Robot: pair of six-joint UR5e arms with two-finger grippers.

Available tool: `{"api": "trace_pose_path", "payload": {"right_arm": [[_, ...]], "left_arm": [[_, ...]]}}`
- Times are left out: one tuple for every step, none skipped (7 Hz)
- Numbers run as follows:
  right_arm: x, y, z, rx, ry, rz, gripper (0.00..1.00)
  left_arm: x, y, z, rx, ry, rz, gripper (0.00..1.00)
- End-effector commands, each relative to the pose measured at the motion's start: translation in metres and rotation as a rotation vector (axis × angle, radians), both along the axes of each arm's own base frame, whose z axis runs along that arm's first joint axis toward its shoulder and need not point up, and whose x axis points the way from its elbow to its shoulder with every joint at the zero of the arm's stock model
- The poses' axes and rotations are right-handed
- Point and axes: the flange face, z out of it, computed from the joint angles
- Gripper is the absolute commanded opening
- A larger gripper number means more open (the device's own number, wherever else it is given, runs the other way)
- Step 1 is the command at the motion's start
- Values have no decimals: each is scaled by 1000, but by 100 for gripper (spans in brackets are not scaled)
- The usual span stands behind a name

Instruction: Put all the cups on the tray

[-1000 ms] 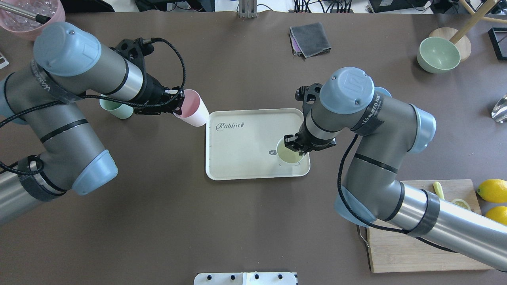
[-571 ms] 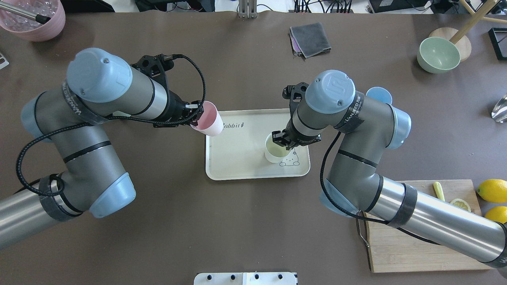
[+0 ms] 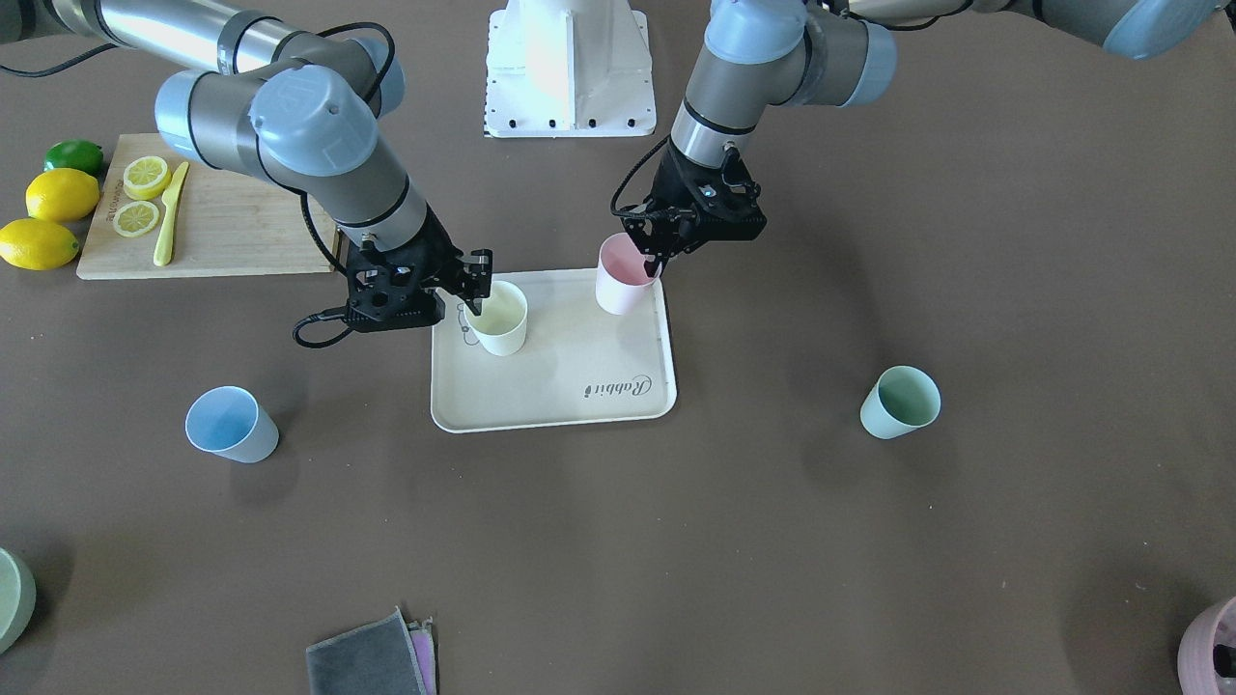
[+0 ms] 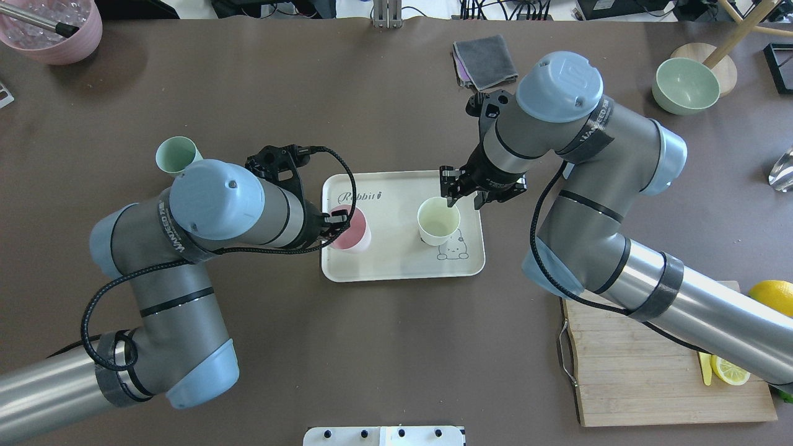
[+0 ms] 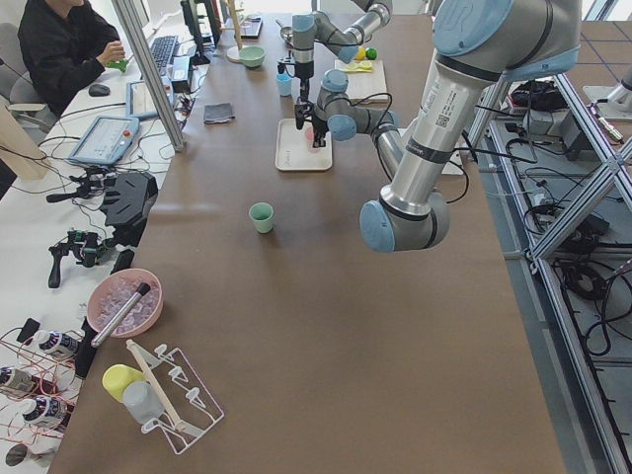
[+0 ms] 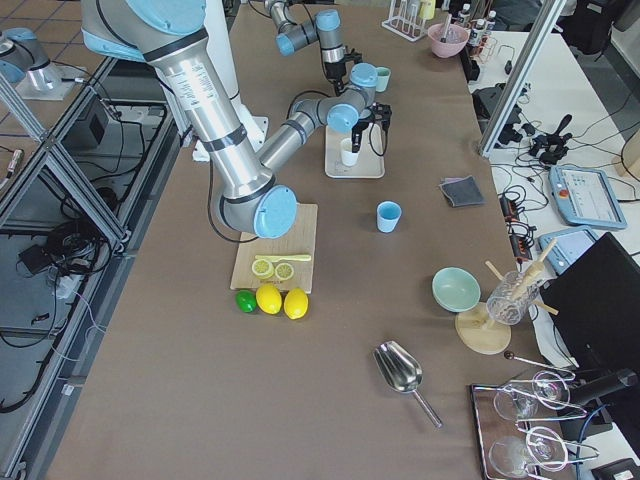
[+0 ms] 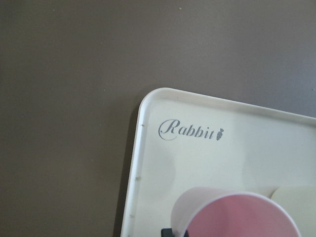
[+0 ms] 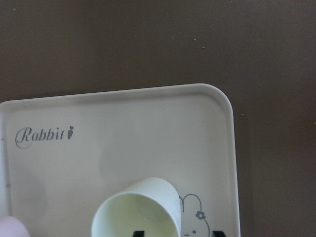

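Left claw [image 3: 654, 259] is closed on the rim of the pink cup [image 4: 354, 235], one finger inside the mouth and one outside. It holds the cup over the left end of the tray [image 4: 396, 265], just near the "Rabbit" script. That cup is close to upright, long axis vertical and mouth up. Whether its base touches the tray cannot be told.

Right claw [image 4: 462, 196] is spread wide at the far rim of the yellow cup [image 4: 438, 222]. In the wrist view one finger shows over the cup's mouth and the other outside the wall, with a clear gap between them, so the wall is not pinched. The yellow cup stands upright on the right half of the tray, mouth up, beside the small animal drawing.

Four cups show in all, one of each colour. The pink and yellow ones are at the tray, and the other two stand on the worktop [image 4: 372, 353], both upright with mouths up. The mint cup [image 4: 175, 155] is well off to the robot's left. The blue cup [image 3: 230, 425] is well off to its right.

One tray lies there, its long axis running left to right across the worktop, script end toward the left arm.
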Motion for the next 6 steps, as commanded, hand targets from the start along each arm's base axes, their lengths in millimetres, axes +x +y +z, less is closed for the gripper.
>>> {"api": "trace_pose_path", "payload": {"right_arm": [[49,-22,-3,-33,17,56,100],[73,-40,16,-48,41,99,99],[93,-53,29,-58,57,129,99],[109,-62,41,-48,71,139,99],[135,-72,62,-26,93,138,99],[157,-84,84,-11,122,137,99]], "left_arm": [[24,23,-8,12,-27,16,0],[34,24,-15,2,-53,24,0],[39,21,-11,2,-68,25,0],[36,12,-6,1,-81,13,0],[37,4,3,2,-103,-4,0],[36,1,3,1,-103,-10,2]]}}
